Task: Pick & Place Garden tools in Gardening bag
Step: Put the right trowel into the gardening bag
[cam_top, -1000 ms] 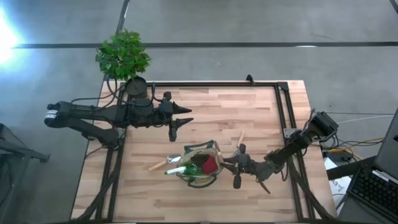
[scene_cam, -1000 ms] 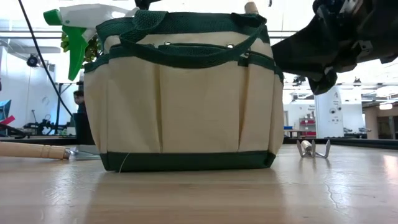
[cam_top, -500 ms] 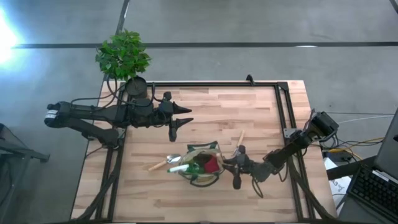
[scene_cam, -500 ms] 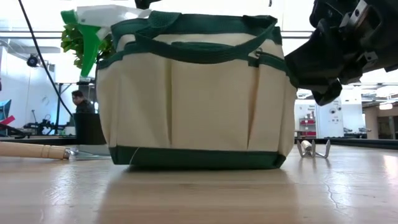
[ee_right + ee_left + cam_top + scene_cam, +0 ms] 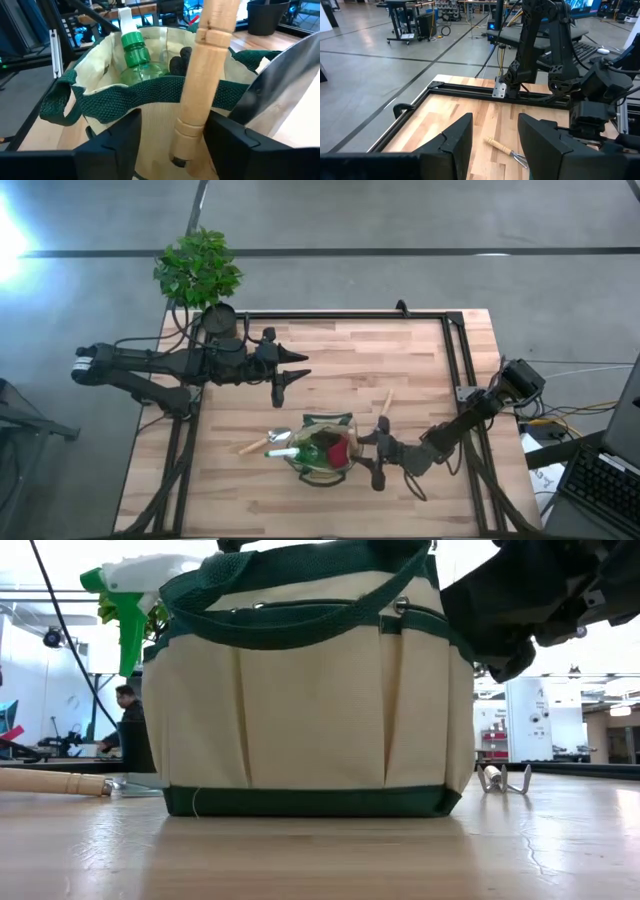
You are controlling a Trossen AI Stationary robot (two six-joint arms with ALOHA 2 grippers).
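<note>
Inside bag: green bottle, probably gloves.

A light butcher-block table with a black frame carried the tan gardening bag near its front edge. 1 wooden-handled trowel lay just beside the bag, a hand rake lay on its other side, and a black plant pot stood at a back corner.
</note>
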